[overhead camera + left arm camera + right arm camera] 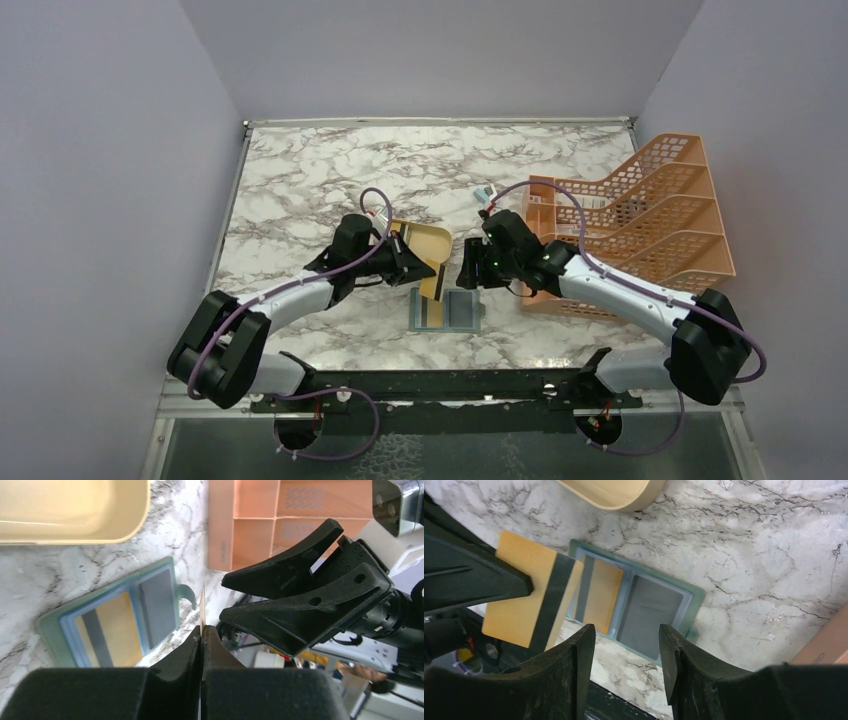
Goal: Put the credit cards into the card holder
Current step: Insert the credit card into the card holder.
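While one tan card (601, 590) already sits in the open card holder (694, 605) on the tabletop (300, 180), our left fingers (185, 655) clench a second tan card (519, 595) just above it, right fingers (574, 670) spread empty.

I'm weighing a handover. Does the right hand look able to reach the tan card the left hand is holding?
Probably yes: the right hand is open beside the tan card, nothing lies between them, and the left hand pinches only one end.
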You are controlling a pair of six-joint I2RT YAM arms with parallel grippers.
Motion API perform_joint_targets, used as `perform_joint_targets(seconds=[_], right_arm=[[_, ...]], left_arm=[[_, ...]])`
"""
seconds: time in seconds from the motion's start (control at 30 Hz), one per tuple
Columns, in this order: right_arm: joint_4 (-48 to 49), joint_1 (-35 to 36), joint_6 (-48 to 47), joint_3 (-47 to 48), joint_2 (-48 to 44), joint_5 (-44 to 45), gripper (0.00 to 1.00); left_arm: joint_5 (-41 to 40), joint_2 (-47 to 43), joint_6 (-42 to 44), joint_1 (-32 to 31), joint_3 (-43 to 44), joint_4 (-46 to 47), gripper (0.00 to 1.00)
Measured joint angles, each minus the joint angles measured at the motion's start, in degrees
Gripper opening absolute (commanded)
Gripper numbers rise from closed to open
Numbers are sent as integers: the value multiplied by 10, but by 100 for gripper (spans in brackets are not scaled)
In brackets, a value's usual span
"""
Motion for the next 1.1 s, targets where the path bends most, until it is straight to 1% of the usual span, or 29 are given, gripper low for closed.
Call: perform_joint_targets(seconds=[0.1,0.27,0.57,0.73,1.1], right_arm=[[-9,0,-13,0,19,3,51],[-19,0,-24,-4,50,5,51],[-18,0,-28,-38,87,15,50],[-1,0,-28,-65,85,21,40],[23,0,-19,-109,48,22,27]], left_arm=[[-48,-23,20,-13,0,-38,0],[-90,-28,33,-27,-1,-55,0],[-113,-6,42,-65,-18,-53,0],[-117,10,47,-80,-21,-52,0],[-129,37,48,-104,-29,-37,0]])
